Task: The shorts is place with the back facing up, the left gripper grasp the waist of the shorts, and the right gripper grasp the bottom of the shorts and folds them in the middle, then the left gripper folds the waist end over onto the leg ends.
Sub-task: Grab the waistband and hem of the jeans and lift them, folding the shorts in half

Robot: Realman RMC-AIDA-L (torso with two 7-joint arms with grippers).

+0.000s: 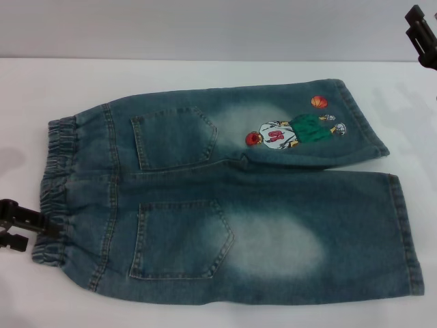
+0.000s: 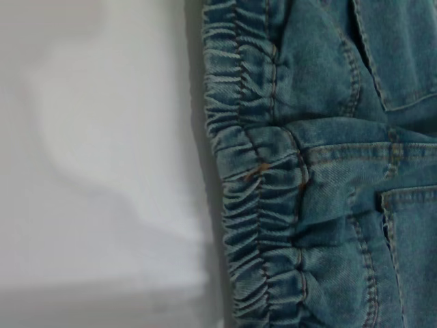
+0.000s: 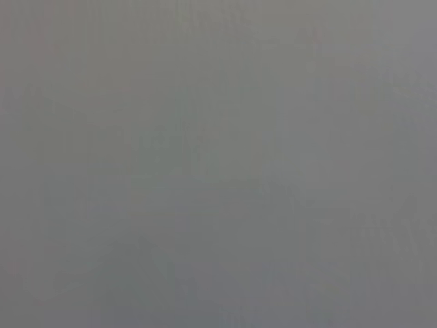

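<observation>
- The waist of the shorts (image 2: 256, 171) is seen closest in the left wrist view, its ruffled elastic band lying on the white table (image 1: 205, 314).
- The left gripper (image 1: 31, 229) is positioned at the waist edge, fingers parted, touching or just beside the band; a grip cannot be confirmed.
- The shorts (image 1: 225, 198) are laid flat, back pockets up.
- The right gripper (image 1: 422, 34) is held well apart at the far right corner; its fingers are partly open.

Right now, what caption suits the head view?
Denim shorts lie back-up; left gripper at the waist, right gripper raised far off.
</observation>
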